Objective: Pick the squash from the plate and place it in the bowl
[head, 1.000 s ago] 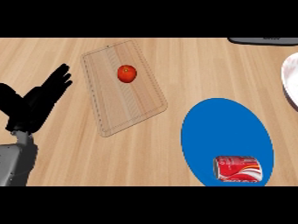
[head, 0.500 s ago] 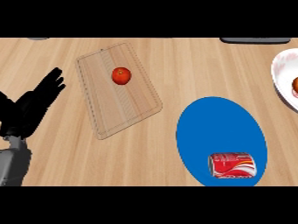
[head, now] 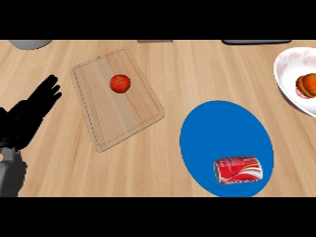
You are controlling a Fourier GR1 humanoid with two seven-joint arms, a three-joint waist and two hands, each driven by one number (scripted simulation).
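**Left hand resting open, squash on white dish**

The black left hand (head: 20, 118) on its grey forearm stands at the left edge, fingers straight and spread, holding nothing. The round orange squash (head: 311, 85) sits in the white bowl-like dish (head: 289, 74) at the far right, well apart from the hand.

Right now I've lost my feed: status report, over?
Left hand open, resting at left edge; right hand not in view. Squash on white plate, untouched. No bowl visible; nothing near the squash.

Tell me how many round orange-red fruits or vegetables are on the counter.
2: a tomato on the wooden cutting board, upper left, and an orange squash on the white plate at the right edge. None looks hidden.
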